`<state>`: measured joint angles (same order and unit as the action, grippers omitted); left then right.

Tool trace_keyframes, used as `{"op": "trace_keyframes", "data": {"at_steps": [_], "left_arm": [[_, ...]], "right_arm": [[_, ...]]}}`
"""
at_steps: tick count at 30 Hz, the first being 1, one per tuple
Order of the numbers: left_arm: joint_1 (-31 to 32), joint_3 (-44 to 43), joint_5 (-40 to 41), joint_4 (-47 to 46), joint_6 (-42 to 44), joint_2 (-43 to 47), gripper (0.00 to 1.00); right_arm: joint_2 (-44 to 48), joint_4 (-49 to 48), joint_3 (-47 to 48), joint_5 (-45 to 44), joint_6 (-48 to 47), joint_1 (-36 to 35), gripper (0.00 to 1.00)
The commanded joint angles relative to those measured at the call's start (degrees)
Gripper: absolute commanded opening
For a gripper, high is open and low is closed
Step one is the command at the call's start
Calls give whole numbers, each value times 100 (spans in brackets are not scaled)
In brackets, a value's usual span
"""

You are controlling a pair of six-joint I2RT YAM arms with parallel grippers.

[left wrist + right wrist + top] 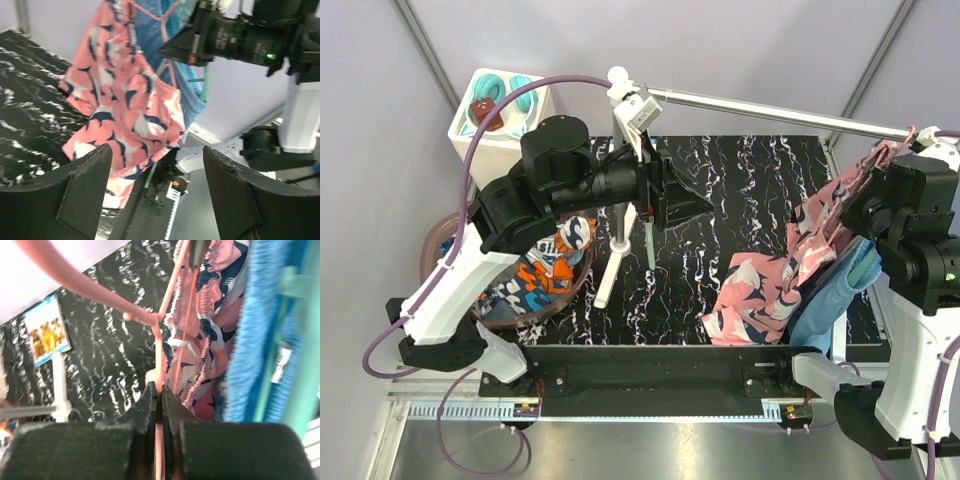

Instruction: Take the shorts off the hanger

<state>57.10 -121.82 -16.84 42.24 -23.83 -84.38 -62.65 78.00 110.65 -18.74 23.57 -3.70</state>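
- Top external view. Shows the left gripper [695, 200] raised over the middle of the table [740, 180], jaws apart and holding nothing, aimed toward the right; judged a waiting pose, ready to take cloth. Shows the right gripper [875, 172] up at the far right end of the rail [770, 108], in among the hanging garments. Locates the pink shorts [770, 285] hanging from that end, lower hem spilled onto the table, with the light blue shorts [832, 300] just beside, nearer the right arm. Locates the orange patterned shorts [555, 262] off any hanger, heaped in the basket [428, 245] at the left; apparently finished with.
- Left wrist view. Looks out between the two spread fingers [85, 195], empty, straight at the pink shorts [125, 105] and the light blue shorts [182, 75] behind; suggests a line-up for pulling the pink pair. Catches the right gripper [172, 50] high beside the waistbands.
- Right wrist view. Shows the right jaws pressed together on the thin rod of the pink hanger [159, 355], just beside the gathered waistband of the pink shorts [210, 330]; judged a hold to steady the hanger against a tug from the other arm. Places the light blue shorts [247, 340] on a teal hanger [300, 365] to the right, untouched.
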Motion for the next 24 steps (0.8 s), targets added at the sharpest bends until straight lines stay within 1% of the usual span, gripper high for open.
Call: {"op": "trace_keyframes", "data": {"at_steps": [1, 3, 4, 9, 12, 13, 15, 17, 19, 20, 21, 23, 24], "left_arm": [[370, -193, -294, -488, 1, 35, 75], [564, -79, 92, -480, 63, 53, 75], [722, -53, 180, -488, 72, 62, 75], [1083, -8, 594, -489, 124, 53, 75], [1206, -52, 752, -515, 133, 9, 75], [1259, -70, 787, -515, 125, 0, 75], [1399, -123, 893, -524, 133, -78, 75], [1531, -140, 1120, -524, 186, -114, 76], [1821, -132, 1454, -532, 317, -131, 78], [1927, -105, 1847, -541, 405, -131, 78], [2136, -96, 1990, -541, 554, -140, 78], [2287, -53, 2254, -541, 634, -149, 78], [2392, -26, 2290, -541, 643, -175, 78]], "right_arm": [[-80, -355, 281, 660, -221, -16, 0], [-72, -382, 360, 740, -283, -25, 0], [-89, -399, 430, 862, -292, -16, 0], [69, -688, 773, 1574, -406, -16, 0], [148, -873, 957, 2277, -432, -16, 0], [157, -917, 984, 2635, -415, -25, 0], [201, -988, 994, 2927, -319, -25, 0], [201, -1006, 967, 3419, -248, -16, 0], [218, -971, 827, 3919, -187, -16, 0], [288, -997, 740, 4096, -99, -16, 0], [332, -1067, 512, 4263, -29, -16, 0], [578, -1250, 239, 4650, 199, -16, 0], [674, -1339, -76, 4834, 279, -25, 0]]}}
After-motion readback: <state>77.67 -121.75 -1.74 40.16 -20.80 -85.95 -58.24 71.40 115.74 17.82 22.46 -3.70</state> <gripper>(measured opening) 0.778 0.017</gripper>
